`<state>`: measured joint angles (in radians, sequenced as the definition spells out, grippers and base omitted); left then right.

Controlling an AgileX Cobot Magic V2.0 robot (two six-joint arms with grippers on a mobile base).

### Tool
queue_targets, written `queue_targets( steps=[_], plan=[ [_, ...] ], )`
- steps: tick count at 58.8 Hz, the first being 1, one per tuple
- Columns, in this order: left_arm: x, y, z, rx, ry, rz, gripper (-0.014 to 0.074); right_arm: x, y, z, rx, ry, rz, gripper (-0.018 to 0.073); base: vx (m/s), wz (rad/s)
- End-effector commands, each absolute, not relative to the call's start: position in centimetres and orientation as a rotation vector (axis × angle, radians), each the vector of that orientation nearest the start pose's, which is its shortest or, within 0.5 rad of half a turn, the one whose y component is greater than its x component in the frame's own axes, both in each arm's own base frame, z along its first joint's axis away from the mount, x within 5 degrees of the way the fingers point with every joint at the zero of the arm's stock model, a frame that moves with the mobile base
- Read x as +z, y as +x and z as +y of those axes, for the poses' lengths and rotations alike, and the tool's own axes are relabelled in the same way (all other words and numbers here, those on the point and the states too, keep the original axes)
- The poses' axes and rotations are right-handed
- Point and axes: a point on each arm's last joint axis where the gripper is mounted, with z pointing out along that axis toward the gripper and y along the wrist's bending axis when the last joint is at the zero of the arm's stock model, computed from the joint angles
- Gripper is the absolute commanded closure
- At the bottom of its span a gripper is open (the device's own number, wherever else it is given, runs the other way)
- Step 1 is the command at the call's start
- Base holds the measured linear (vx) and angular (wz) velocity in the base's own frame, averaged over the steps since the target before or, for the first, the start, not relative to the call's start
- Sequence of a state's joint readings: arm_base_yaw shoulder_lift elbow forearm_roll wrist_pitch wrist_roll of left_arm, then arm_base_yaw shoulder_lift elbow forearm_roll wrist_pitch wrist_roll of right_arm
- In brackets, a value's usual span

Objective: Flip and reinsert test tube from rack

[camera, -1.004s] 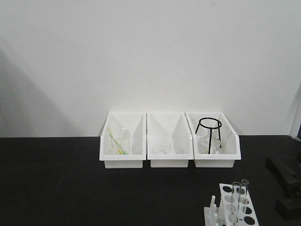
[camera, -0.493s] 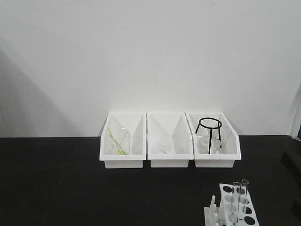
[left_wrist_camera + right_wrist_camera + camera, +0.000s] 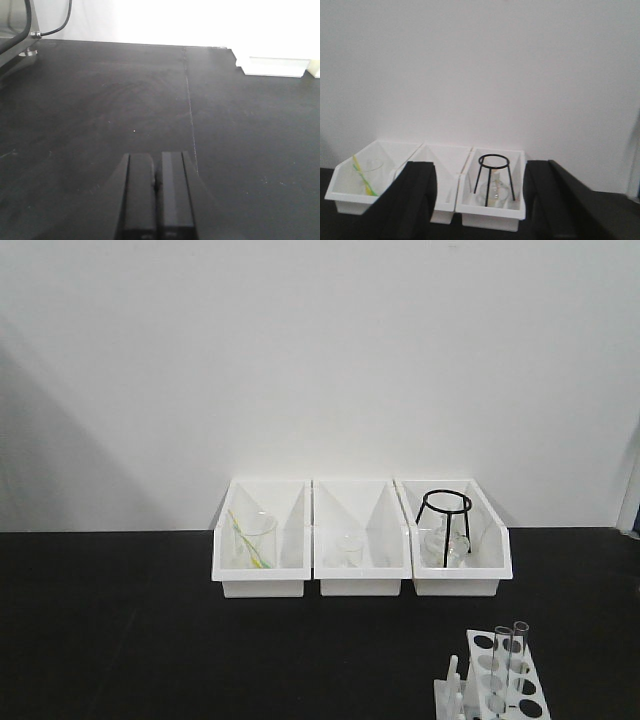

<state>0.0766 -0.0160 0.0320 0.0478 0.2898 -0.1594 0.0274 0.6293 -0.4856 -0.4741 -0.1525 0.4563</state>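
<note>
Presently the right gripper [image 3: 477, 200] is raised with jaws spread wide, likely readying for a test tube [image 3: 502, 665] standing in the rack [image 3: 490, 685]. Its partner, the left gripper [image 3: 156, 192], rests closed and empty above the table [image 3: 90, 115].

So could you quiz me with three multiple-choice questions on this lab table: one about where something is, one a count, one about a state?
1. Where is the black wire stand?
A. left bin
B. middle bin
C. right bin

2. How many glass tubes stand in the rack?
A. two
B. four
C. none

3. How are the left gripper's fingers?
A. wide apart
B. closed together
C. holding a tube

Answers:
1 C: its ring rises from the right bin.
2 A: two tubes stand upright.
3 B: the left wrist view shows them together, nothing between.
</note>
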Motion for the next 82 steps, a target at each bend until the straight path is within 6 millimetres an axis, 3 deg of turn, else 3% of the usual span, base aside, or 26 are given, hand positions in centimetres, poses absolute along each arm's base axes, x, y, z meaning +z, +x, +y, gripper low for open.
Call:
queue_targets(
  steps=[1,9,24,28,31,37,82],
  plan=[
    [18.6,5.5,0.5,-0.027,-0.163,1.682,0.0603,35.1,11.7,0.5,0.035,-0.040,1.435,0.0168,0.00,0.00],
    [18.6,5.5,0.5,-0.027,-0.163,1.682,0.0603,33.9,8.7,0.0,-0.073,-0.071,1.477,0.0287,0.00,0.00],
    [18.6,5.5,0.5,-0.027,-0.163,1.682,0.0603,27.0,5.0,0.1,-0.017,-0.041,1.425,0.0575,0.00,0.00],
    [18.6,5.5,0.5,-0.027,-0.163,1.682,0.0603,25.1,4.8,0.1,-0.001,-0.030,1.429,0.0574,0.00,0.00],
    [18.6,5.5,0.5,-0.027,-0.163,1.683,0.0603,22.5,5.2,0.1,0.008,-0.027,1.469,0.0572,0.00,0.00],
    [18.6,5.5,0.5,-0.027,-0.163,1.683,0.0603,20.4,5.6,0.1,0.014,-0.024,1.491,0.0571,0.00,0.00],
    [18.6,5.5,0.5,-0.027,-0.163,1.683,0.0603,20.2,5.6,0.1,0.010,-0.023,1.509,0.0571,0.00,0.00]
  ],
)
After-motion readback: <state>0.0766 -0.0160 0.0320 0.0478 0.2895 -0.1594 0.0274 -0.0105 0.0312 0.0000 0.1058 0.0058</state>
